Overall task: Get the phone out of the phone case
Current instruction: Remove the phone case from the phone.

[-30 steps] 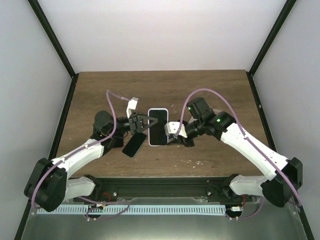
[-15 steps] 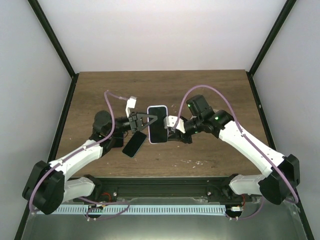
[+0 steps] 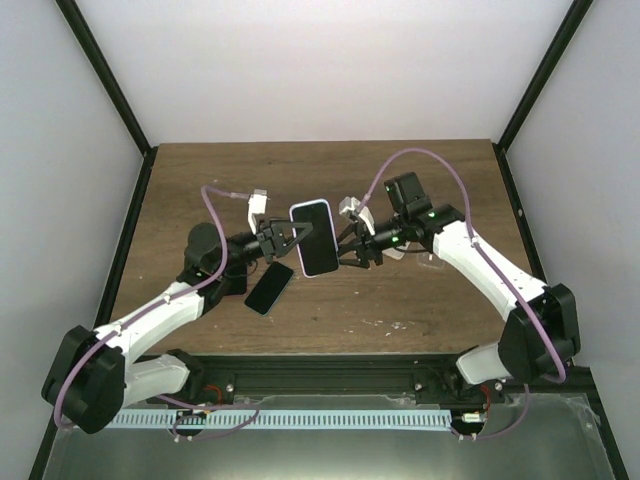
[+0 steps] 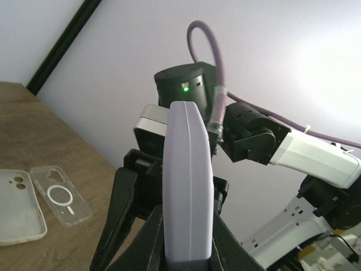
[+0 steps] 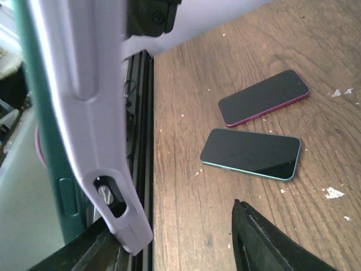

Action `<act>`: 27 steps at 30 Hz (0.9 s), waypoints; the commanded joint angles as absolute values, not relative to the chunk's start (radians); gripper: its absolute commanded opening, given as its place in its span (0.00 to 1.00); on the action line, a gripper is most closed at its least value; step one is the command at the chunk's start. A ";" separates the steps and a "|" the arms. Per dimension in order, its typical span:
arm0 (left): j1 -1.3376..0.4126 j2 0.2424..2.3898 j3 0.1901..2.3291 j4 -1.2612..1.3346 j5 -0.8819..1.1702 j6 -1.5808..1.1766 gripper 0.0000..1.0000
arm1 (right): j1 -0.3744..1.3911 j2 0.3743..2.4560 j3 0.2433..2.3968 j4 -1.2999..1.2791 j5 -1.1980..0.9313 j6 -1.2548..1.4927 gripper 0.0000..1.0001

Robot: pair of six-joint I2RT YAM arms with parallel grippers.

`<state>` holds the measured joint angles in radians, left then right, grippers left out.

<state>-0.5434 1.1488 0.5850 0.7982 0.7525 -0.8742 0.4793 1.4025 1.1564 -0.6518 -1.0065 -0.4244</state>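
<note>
The phone in its lavender case (image 3: 313, 238) is held above the table between the two arms, screen up and tilted. My left gripper (image 3: 285, 238) is shut on its left side. In the left wrist view the case (image 4: 189, 186) stands edge-on, pinched between the black fingers (image 4: 148, 237). My right gripper (image 3: 350, 248) sits at the case's right side and is open. In the right wrist view the case (image 5: 84, 113) lies against the left finger, and the right finger (image 5: 265, 243) stands well apart from it.
A dark phone (image 3: 268, 288) lies on the table under the left arm. The right wrist view shows two bare phones, one purple-edged (image 5: 264, 97) and one teal-edged (image 5: 251, 153). A white case (image 4: 20, 209) and a clear case (image 4: 59, 195) lie on the wood.
The cased phone has tilted, carried by the left gripper. The right arm has swung up and back, its gripper staying at the case's right edge.
</note>
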 commanded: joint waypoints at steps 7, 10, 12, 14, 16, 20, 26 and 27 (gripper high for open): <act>-0.650 1.146 0.545 0.670 0.933 -0.863 0.00 | 0.431 1.421 1.274 -0.318 -1.190 -0.196 0.60; -0.655 1.162 0.544 0.652 0.928 -0.844 0.00 | 0.431 1.420 1.267 -0.286 -1.185 -0.144 0.61; -0.663 1.176 0.545 0.642 0.925 -0.833 0.00 | 0.431 1.422 1.263 -0.270 -1.181 -0.112 0.61; -0.673 1.192 0.547 0.632 0.920 -0.820 0.00 | 0.430 1.422 1.262 -0.254 -1.185 -0.078 0.61; -0.684 1.205 0.547 0.627 0.915 -0.811 0.00 | 0.431 1.423 1.261 -0.242 -1.210 -0.058 0.61; -0.690 1.225 0.546 0.619 0.897 -0.799 0.00 | 0.431 1.419 1.253 -0.237 -1.248 -0.035 0.53; -0.689 1.210 0.589 0.479 0.735 -0.728 0.00 | 0.430 1.402 1.160 -0.247 -1.306 0.006 0.13; -0.688 1.208 0.604 0.436 0.686 -0.706 0.00 | 0.430 1.402 1.144 -0.262 -1.308 0.007 0.07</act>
